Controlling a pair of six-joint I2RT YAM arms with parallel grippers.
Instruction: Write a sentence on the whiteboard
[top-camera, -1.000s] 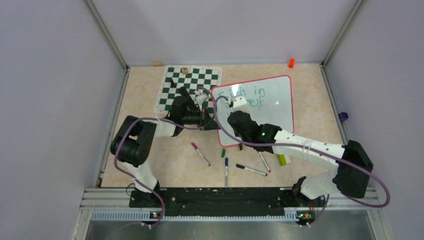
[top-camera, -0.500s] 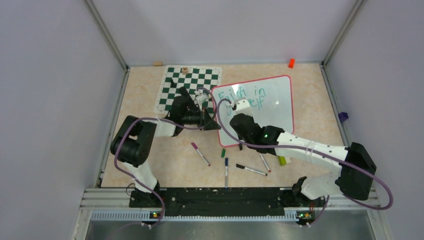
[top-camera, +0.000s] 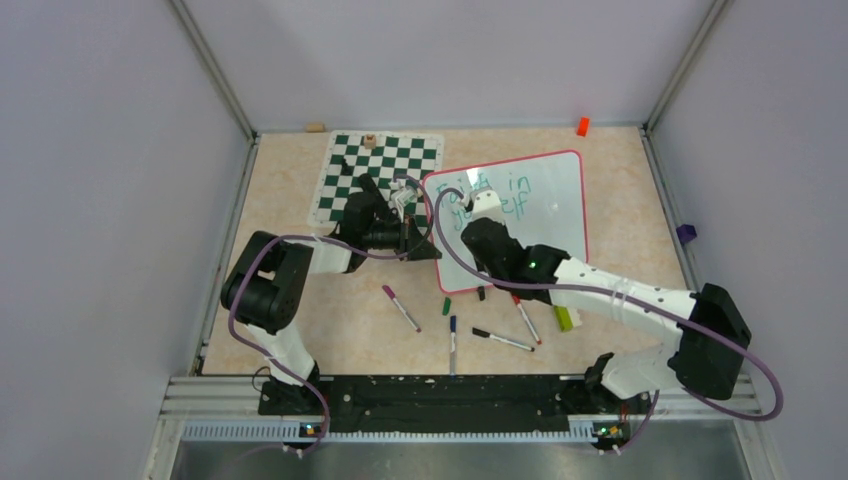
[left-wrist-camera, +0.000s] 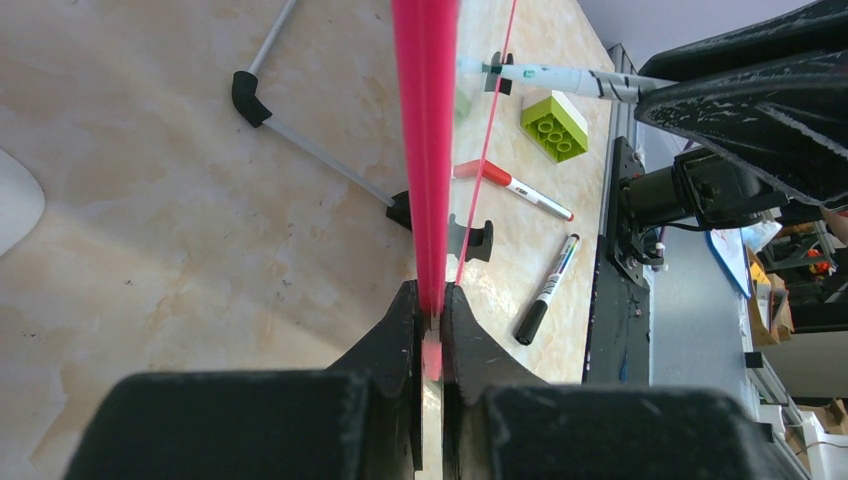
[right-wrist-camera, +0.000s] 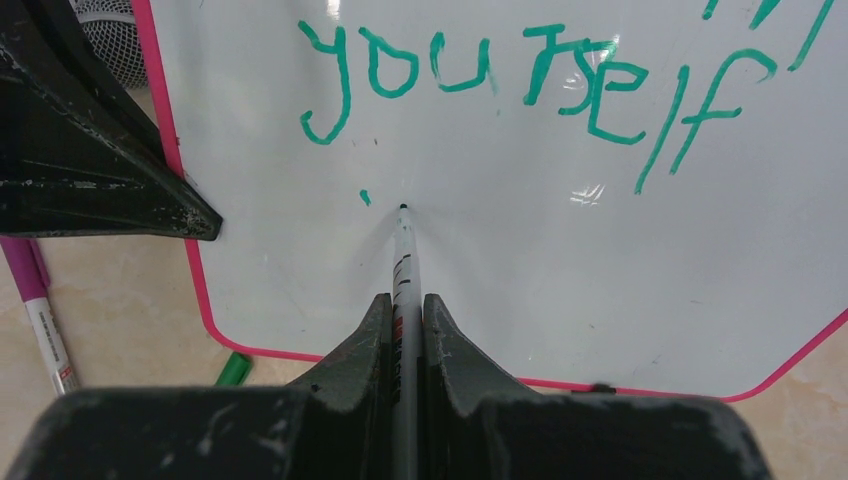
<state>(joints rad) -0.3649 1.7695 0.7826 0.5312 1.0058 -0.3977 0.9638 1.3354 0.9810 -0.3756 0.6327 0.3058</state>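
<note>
The whiteboard stands tilted on the table, right of centre, with a pink frame. The sentence is in teal; the right wrist view shows the word "yourself" and a small teal dot below it. My left gripper is shut on the board's left frame edge, which runs up between its fingers. My right gripper is shut on a white marker. The marker's tip rests on the white surface just right of the dot, under "yourself". From above, the right gripper covers part of the writing.
A green-and-white chess mat lies behind the left arm. Loose markers lie in front of the board: purple-capped, blue, black, red. A lime brick and an orange block are nearby.
The right gripper with the marker has shifted slightly to the right over the board's left part. The left gripper keeps its hold and has not moved.
</note>
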